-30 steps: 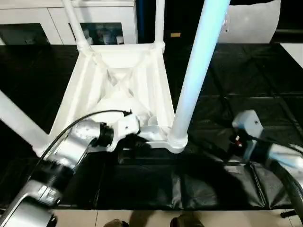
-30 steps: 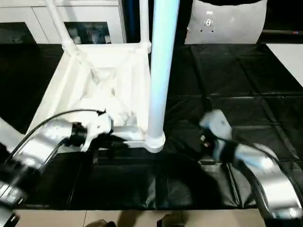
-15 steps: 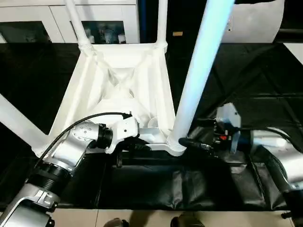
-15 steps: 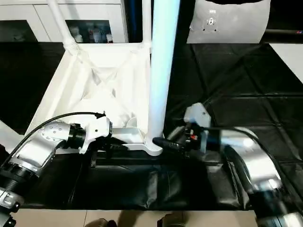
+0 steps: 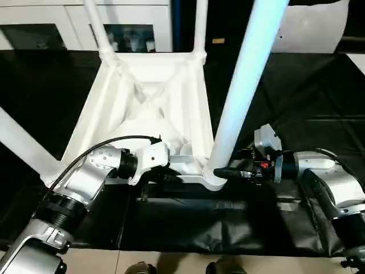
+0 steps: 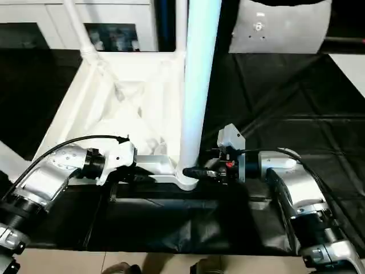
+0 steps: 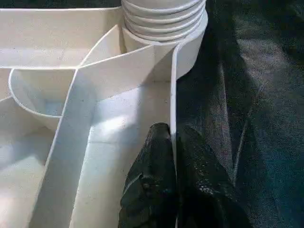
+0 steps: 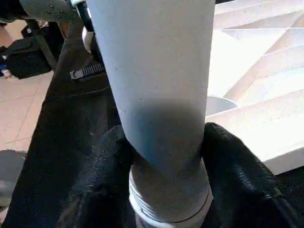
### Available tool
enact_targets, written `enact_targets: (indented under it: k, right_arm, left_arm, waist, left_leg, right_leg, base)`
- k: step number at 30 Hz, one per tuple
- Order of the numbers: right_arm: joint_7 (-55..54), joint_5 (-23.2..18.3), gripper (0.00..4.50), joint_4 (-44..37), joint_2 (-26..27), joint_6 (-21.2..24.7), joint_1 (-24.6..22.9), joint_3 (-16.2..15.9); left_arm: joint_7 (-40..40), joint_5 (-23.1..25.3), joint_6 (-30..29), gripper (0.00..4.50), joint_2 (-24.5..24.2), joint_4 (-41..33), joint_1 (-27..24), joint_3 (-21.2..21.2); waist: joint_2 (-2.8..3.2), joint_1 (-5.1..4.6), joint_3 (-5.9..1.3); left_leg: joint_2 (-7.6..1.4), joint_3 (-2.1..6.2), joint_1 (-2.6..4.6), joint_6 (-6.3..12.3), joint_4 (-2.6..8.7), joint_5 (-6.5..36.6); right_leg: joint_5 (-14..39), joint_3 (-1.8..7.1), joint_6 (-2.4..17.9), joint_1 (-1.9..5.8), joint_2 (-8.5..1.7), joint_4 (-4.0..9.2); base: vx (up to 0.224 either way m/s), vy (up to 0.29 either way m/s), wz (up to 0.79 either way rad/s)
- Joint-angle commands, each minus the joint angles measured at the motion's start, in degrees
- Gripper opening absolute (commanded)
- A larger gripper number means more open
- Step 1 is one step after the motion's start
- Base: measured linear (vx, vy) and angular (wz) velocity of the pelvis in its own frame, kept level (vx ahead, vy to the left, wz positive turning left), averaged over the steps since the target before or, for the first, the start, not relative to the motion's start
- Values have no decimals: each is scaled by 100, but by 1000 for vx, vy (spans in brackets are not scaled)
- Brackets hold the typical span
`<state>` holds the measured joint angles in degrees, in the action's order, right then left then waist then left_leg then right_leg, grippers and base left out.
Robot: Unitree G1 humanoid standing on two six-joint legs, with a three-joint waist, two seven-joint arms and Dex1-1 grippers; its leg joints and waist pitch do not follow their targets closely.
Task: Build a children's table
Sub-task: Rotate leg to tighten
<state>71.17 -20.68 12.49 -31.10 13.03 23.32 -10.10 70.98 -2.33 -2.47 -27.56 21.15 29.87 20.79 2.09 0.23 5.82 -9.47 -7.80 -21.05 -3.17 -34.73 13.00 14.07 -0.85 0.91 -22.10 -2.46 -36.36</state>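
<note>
table top (image 5: 149, 108) lies upside down on the black sheet (image 5: 319, 97), ribbed underside up, w/ white legs standing in its corner sockets. nearest leg (image 5: 239, 97) rises from the near right socket (image 5: 212, 178), tall and tapered, leaning a bit toward the right in the left eye view. two thinner-looking legs stand at the far corners (image 5: 96, 25) (image 5: 200, 25), and a fourth leg (image 5: 20, 145) slants out at the near left corner.

right gripper (image 8: 161, 190) sits at the base of the nearest leg, just above the threaded collar; its black fingers (image 8: 237, 171) wrap the leg on both sides, pads against the white plastic, approx half open w/ the leg between them. in the right eye view the gripper (image 6: 197, 172) reaches in level from the right, touching the leg where it meets the socket.

left gripper (image 7: 175, 156) is pinched tight on the thin near rim wall (image 7: 173, 95) of the top, one finger inside the rim, one outside, close to the same corner socket. left forearm (image 5: 94, 171) comes in from the near left w/ a black cable looping over it.

black sheet is creased, covers the work surface and hangs over the near edge. beyond it: white cabinets w/ glass doors (image 5: 128, 34) and a white panel (image 5: 311, 25) at far right. light floor shows below the sheet edge, w/ shoe tips (image 5: 140, 268) at the bottom.
</note>
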Motion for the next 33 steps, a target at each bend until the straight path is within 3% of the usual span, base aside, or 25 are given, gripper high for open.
enact_targets:
  k: [1, 4, 8, 10, 12, 13, 15, 18, 20, 23, 25, 26, 29, 30, 31, 33]
  right_arm:
    - [88, -16, 194, -6, 20, 82, 24, -99]
    - [77, -113, 192, -161, 15, 381, -95, -102]
    - [-646, -48, 191, -600, 313, 709, -399, -85]
    - [-1383, 204, 191, -723, 636, 756, -468, -78]
    - [-2119, 290, 191, -795, 1040, 977, -476, 19]
    - [-2404, 289, 191, -841, 1223, 1081, -477, 66]
    - [-2790, 310, 191, -919, 1493, 1197, -485, 101]
    - [-3717, 607, 191, -1047, 2156, 1385, -492, 63]
    - [-4315, 729, 191, -965, 2547, 1454, -419, 138]
    - [-5025, 769, 191, -757, 3038, 1556, -265, 347]
    - [-5005, 760, 191, -748, 3071, 1399, -257, 376]
    - [-4907, 859, 226, -817, 2976, 1293, -314, 358]
    - [-4681, 868, 263, -943, 2725, 1085, -508, 508]
    - [-4599, 760, 266, -994, 2677, 1163, -565, 601]
    - [-4599, 760, 266, -994, 2677, 1163, -565, 601]
    - [-4347, 690, 286, -1161, 2295, 1076, -773, 815]
  left_arm:
    - [217, -51, 100, 0, 28, -76, 12, 31]
    - [91, -81, -111, 0, 62, -146, -6, -10]
    - [-676, -39, -846, 0, 279, -463, -67, -211]
    - [-1030, -44, -1184, 0, 425, -734, -148, -301]
    - [-1428, -2, -1506, 0, 628, -978, -218, -369]
    - [-1606, 25, -1645, 0, 730, -1076, -243, -392]
    - [-1873, 82, -1805, 0, 903, -1183, -277, -407]
    - [-2635, 284, -2175, 0, 1448, -1276, -287, -420]
    - [-2966, 361, -2312, 0, 1684, -1272, -257, -408]
    - [-3214, 510, -2374, 0, 1889, -1227, -201, -314]
    - [-3206, 676, -2346, 0, 1861, -1183, -153, -171]
    - [-3168, 779, -2301, 0, 1794, -1153, -132, -116]
    - [-2982, 780, -2225, 0, 1619, -1157, -147, -142]
    - [-2903, 780, -2138, 0, 1556, -1149, -161, -140]
    - [-2903, 780, -2138, 0, 1556, -1149, -161, -140]
    - [-2520, 705, -1852, 0, 1256, -1125, -249, -130]
  waist:
    - [-62, 49, -442]
    - [-57, 57, -446]
    - [-59, 81, -442]
    - [-66, 42, -403]
    - [-88, -56, -356]
    - [-80, -80, -356]
    - [-79, -109, -337]
    - [-87, -121, -295]
    - [-63, -118, -303]
    - [-49, -114, -318]
    - [-51, -106, -330]
    - [-42, -101, -332]
    - [-40, -93, -326]
    - [-18, -89, -327]
    - [-37, -90, -321]
    - [-26, -56, -321]
  left_leg:
    - [-319, 11, 10, 1278, 263, -803]
    - [-321, 9, 10, 1276, 262, -851]
    - [-331, 10, 9, 1219, 269, -843]
    - [-320, 12, -9, 1077, 303, -655]
    - [-305, 7, -17, 761, 357, -264]
    - [-294, 8, -30, 686, 361, -253]
    - [-274, -16, 15, 500, 367, -4]
    - [-269, -35, 36, 367, 392, 144]
    - [-262, -34, 31, 285, 410, 33]
    - [-258, -22, 35, 319, 414, -139]
    - [-259, -23, 16, 380, 409, -210]
    - [-267, -24, 26, 420, 408, -249]
    - [-280, -23, 15, 497, 406, -243]
    - [-283, -19, 17, 509, 408, -259]
    - [-280, -24, 10, 554, 407, -226]
    - [-289, -20, 18, 591, 409, -197]
  right_leg:
    - [-1482, 194, 2069, 370, -495, 244]
    - [-1589, 195, 2084, 375, -490, 232]
    - [-1587, 203, 2092, 370, -509, 241]
    - [-1231, 196, 2048, 364, -501, 283]
    - [-556, 210, 1954, 385, -499, 361]
    - [-481, 209, 1919, 398, -496, 361]
    - [-7, 224, 1768, 359, -474, 442]
    - [279, 250, 1656, 320, -455, 488]
    - [199, 262, 1567, 310, -446, 482]
    - [-280, 259, 1549, 314, -435, 453]
    - [-573, 270, 1550, 335, -447, 428]
    - [-740, 264, 1553, 333, -444, 419]
    - [-997, 258, 1584, 348, -457, 407]
    - [-1035, 256, 1596, 348, -461, 399]
    - [-1087, 261, 1596, 355, -456, 405]
    - [-1104, 261, 1580, 358, -465, 411]
  base:
    - [0, 0, 0]
    - [0, 0, 0]
    - [0, 0, 0]
    - [0, 0, 0]
    - [0, 0, 0]
    - [0, 0, 0]
    - [0, 0, 0]
    - [0, 0, 0]
    - [0, 0, 0]
    - [0, 0, 0]
    - [0, 0, 0]
    - [0, 0, 0]
    - [0, 0, 0]
    - [0, 0, 0]
    - [0, 0, 0]
    - [0, 0, 0]
